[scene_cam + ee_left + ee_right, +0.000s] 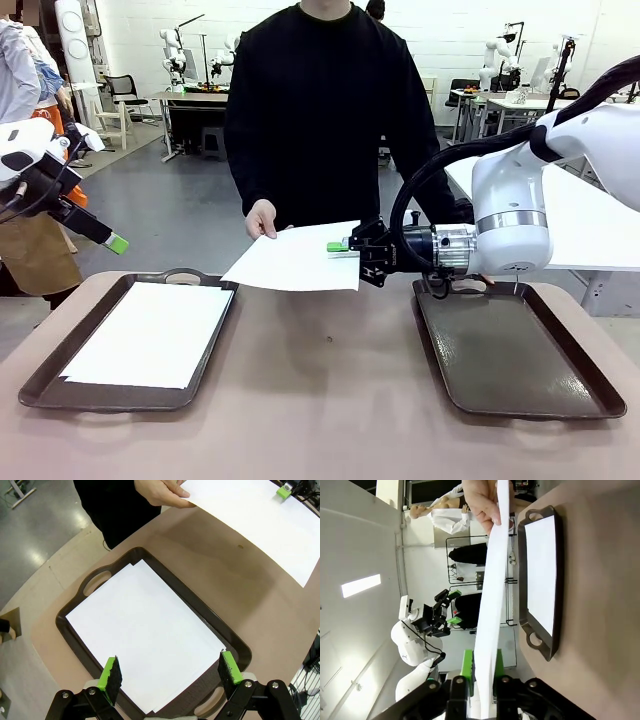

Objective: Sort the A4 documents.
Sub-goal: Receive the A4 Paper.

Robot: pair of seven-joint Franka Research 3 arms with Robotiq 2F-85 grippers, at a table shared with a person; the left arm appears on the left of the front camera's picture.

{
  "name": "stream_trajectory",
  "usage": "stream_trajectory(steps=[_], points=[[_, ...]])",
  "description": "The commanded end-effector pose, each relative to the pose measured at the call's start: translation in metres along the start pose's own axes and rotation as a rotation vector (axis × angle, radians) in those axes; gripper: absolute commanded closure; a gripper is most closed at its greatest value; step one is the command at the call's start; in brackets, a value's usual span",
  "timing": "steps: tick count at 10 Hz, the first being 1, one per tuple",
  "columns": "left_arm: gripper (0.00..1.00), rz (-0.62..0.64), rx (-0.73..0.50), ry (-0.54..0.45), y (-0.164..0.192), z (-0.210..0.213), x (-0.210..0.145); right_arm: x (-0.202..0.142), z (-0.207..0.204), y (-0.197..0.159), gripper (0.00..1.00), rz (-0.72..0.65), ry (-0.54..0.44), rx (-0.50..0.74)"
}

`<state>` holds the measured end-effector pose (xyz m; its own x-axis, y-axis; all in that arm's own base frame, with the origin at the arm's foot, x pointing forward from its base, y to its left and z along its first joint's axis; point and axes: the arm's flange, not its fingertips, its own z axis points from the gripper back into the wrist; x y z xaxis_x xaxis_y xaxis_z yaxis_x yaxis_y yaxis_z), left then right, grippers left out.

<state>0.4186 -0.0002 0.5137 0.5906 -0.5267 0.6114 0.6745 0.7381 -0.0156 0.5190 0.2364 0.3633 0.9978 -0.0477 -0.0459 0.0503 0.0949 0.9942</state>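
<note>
left gripper [112, 242]: raised above the table's left end, over the left tray; in the left wrist view its green pads [111, 674] stand wide apart with nothing between them

left tray [40, 385]: dark brown, handled, on the table's left side; it holds a stack of sheets [150, 335], plain white, lying flat and nearly filling it; in the left wrist view one lower sheet's edge peeks out a little askew

person's hand [261, 218]: at the far side of the table, pinching the far left corner of the offered sheet

offered sheet [295, 260]: one white a4 document held in the air over the middle of the table, between the two trays, touching neither; judged very light, thin and floppy; it will sag and flutter if held by one corner, and slips easily between smooth pads; best taken at an edge with a firm flat pinch and carried level

right gripper [340, 247]: reaching in from the right, its fingers either side of the sheet's right edge; in the right wrist view they sit close against the paper; i judge a grip is forming, though the person has not let go

right tray [590, 385]: dark brown, on the table's right side, nothing seen in it

table [330, 420]: light brown top
</note>
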Motion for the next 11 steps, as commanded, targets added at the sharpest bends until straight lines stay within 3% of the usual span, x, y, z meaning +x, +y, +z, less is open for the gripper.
stream_trajectory(steps=[1,2,3,11], points=[[0.00,0.000,0.007,0.001,0.0006,0.0013,-0.0005,0.0051,-0.0069,-0.0022,0.96,0.007,0.001,0.024],[0.00,0.000,0.007,0.001,0.0006,0.0013,-0.0005,0.0053,-0.0071,-0.0032,1.00,0.004,0.003,0.022],[0.00,0.000,0.007,0.001,0.0006,0.0013,-0.0005,0.0051,-0.0073,-0.0049,0.97,0.002,0.006,0.020],[0.00,0.000,0.007,0.001,0.0006,0.0013,-0.0005,0.0000,-0.0016,-0.0060,1.00,-0.011,0.006,0.001]])
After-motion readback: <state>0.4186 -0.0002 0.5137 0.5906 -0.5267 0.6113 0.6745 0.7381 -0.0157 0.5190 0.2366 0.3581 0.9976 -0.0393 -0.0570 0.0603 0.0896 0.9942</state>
